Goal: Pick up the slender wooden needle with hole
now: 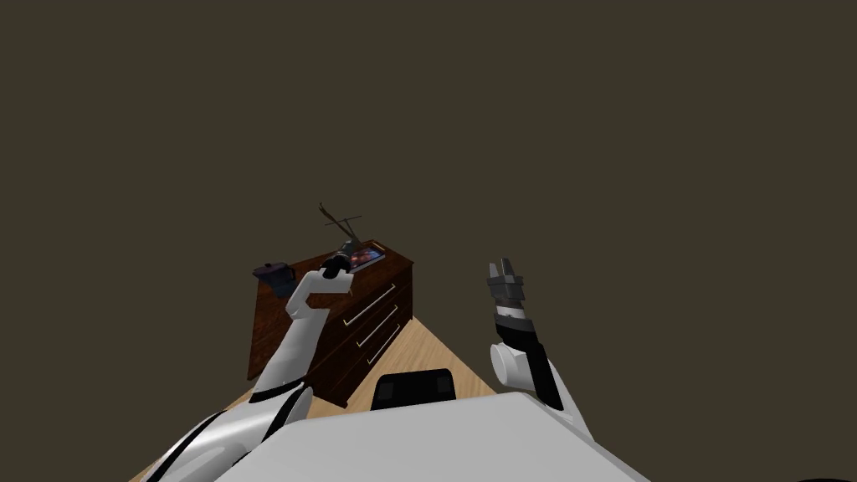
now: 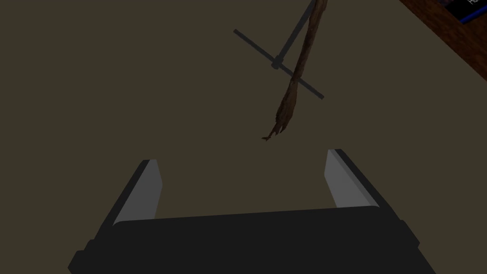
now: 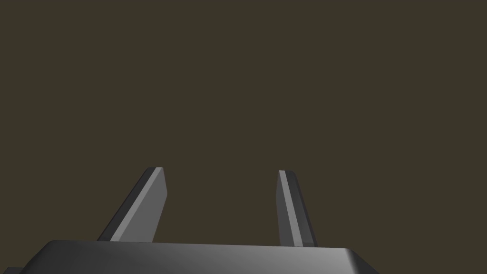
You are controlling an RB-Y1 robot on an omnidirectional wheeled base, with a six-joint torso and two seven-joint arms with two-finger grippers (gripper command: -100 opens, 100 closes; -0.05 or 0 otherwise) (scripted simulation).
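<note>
A slender brown wooden stick [image 2: 296,81] with a frayed, pointed end hangs beyond my left gripper [image 2: 241,159], in line with the gap between its fingers. A thin dark cross-shaped rod [image 2: 278,62] crosses behind it. Whether the stick has a hole I cannot tell. My left gripper is open with nothing in it. In the head view both thin pieces [image 1: 339,219] stick up above the back of a dark wood dresser [image 1: 335,335], and my left gripper [image 1: 346,249] is held over its top. My right gripper [image 1: 505,269] is raised in the air to the right, open and holding nothing.
The dresser has three drawers with pale bar handles [image 1: 372,305]. A flat book with a blue edge [image 1: 368,255] lies on its top, and a small dark purple object [image 1: 273,273] sits at its left end. A pale wood floor [image 1: 435,351] runs in front.
</note>
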